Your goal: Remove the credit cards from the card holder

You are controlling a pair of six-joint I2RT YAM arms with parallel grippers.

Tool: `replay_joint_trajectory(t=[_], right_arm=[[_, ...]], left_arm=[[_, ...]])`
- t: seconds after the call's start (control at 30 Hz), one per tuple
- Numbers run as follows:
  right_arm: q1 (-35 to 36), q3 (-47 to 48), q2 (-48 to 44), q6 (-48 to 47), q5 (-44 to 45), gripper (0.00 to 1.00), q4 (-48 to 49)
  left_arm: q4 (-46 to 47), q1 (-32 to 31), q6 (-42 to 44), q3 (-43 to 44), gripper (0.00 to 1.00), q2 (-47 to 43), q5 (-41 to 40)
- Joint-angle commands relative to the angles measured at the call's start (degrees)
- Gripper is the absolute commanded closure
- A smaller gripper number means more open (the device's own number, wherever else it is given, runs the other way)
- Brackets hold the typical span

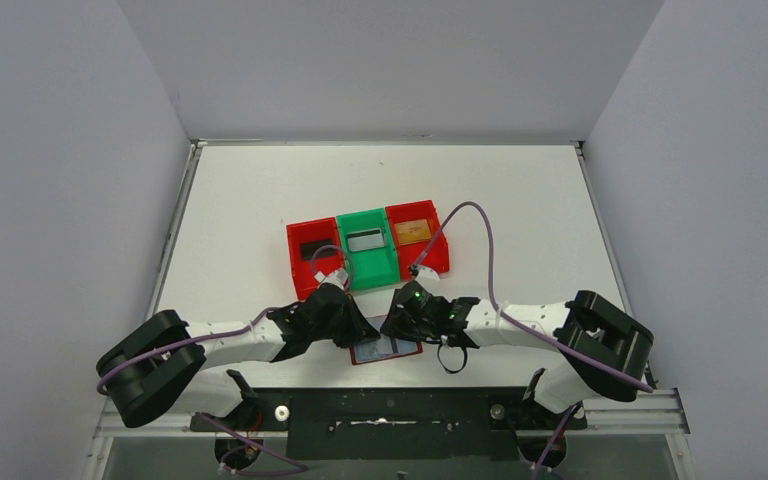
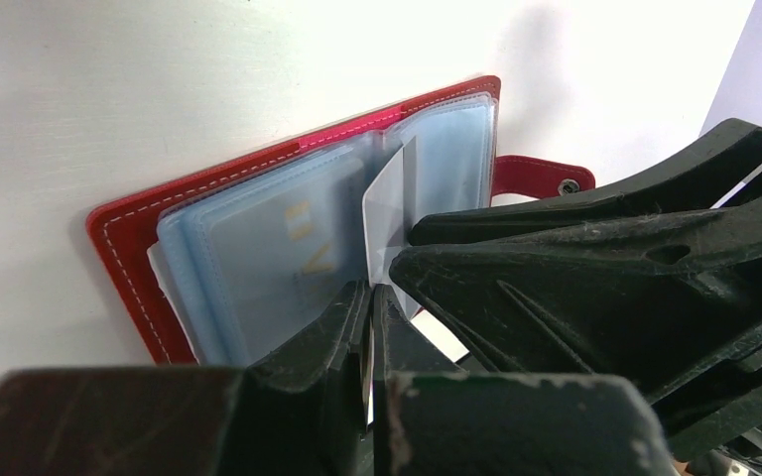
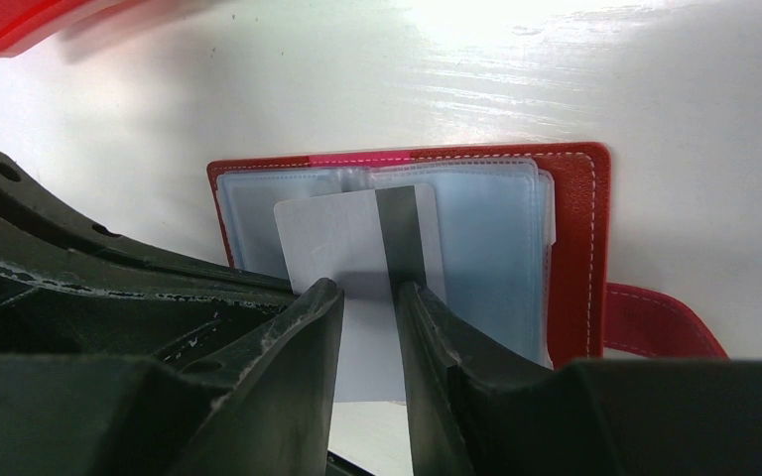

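Left wrist alone shows left pincer [image 2: 369, 299] clamping the card [image 2: 388, 210]; right pincer [image 3: 369, 291] stands narrowly parted.

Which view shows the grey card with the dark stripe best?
Right wrist: the grey card faces the camera, stripe plain, over the open card holder. Left wrist shows only a thin tilted sliver pinched in the left jaws. Top external shows only part of the holder; the card is too small to tell.
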Motion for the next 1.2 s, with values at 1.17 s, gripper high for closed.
replay_joint_trajectory(t=[1.17], right_arm=[[-0.7, -8.7, -5.4, 7.4, 3.3, 0.66, 2.1]], left_arm=[[4.7, 0.1, 0.4, 0.8, 0.78, -0.2, 3.0]])
